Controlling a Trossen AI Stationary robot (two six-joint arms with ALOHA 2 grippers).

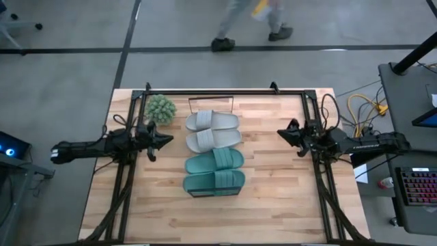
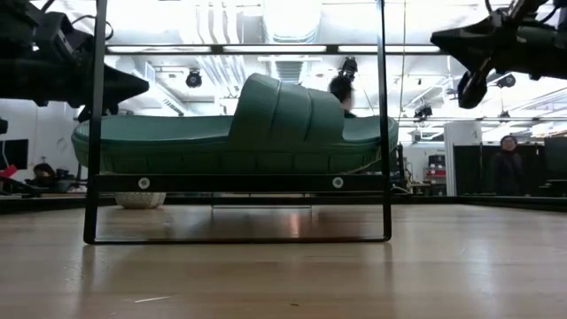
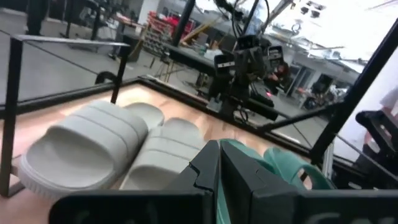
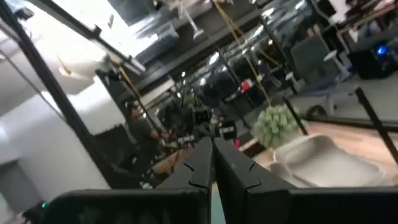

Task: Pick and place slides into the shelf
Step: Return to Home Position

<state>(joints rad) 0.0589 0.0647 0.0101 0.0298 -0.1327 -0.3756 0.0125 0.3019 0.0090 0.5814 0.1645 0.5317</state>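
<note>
High view: left gripper (image 1: 166, 139) hangs left of the shelf (image 1: 216, 195), right gripper (image 1: 281, 133) to its right, both touching nothing. The shelf stands mid-tabletop (image 1: 273, 198) and carries four slides in a row: grey slides (image 1: 213, 121) at the far end, teal slides (image 1: 215, 161) at the near end.

Low view: nearest teal slide (image 2: 239, 142) rests on the plank inside the black end frame.

Wrist views: each gripper's fingers are pressed together, empty.
</note>
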